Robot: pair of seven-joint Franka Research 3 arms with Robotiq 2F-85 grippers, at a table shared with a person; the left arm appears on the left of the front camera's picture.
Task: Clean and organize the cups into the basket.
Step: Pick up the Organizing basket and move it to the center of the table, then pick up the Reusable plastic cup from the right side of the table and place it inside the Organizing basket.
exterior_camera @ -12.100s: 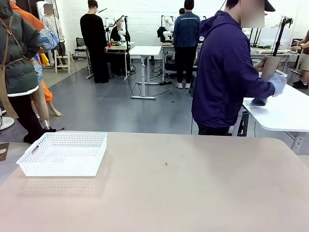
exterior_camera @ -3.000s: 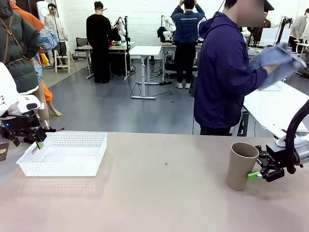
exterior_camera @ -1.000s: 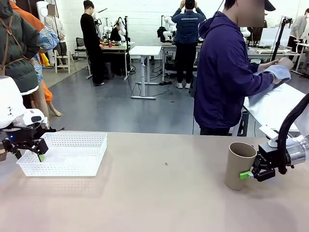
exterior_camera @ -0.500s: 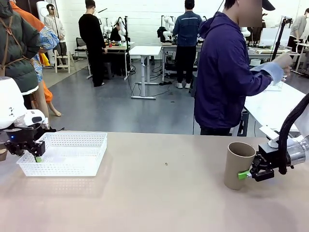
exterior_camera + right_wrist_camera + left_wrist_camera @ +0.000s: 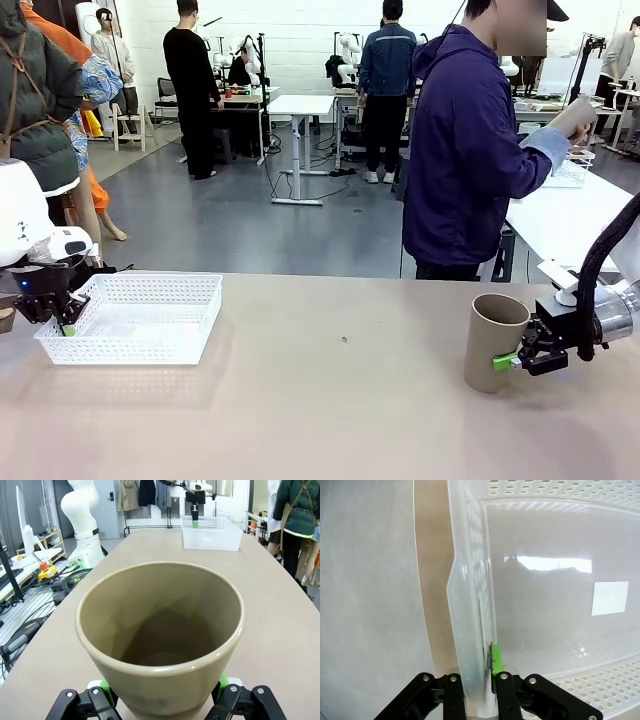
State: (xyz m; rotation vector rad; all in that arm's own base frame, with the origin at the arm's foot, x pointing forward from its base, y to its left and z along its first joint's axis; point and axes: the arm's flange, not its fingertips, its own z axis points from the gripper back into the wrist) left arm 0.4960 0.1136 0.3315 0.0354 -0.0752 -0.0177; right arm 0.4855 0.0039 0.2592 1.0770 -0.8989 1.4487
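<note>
Big busy room at the back, long tan table (image 5: 330,400) up front. At the table's left end, white basket (image 5: 150,345) lying flat. Left gripper (image 5: 66,325) clamped on the basket's left wall, wall pinched between both fingers. Far to the right, tan cup (image 5: 493,345), upright, mouth up, well apart from the basket. Right gripper (image 5: 505,361) partly open around the cup's low part, one green pad (image 5: 105,685) on each side. Cannot tell if squeezing. Person (image 5: 470,150) in purple across the table.
</note>
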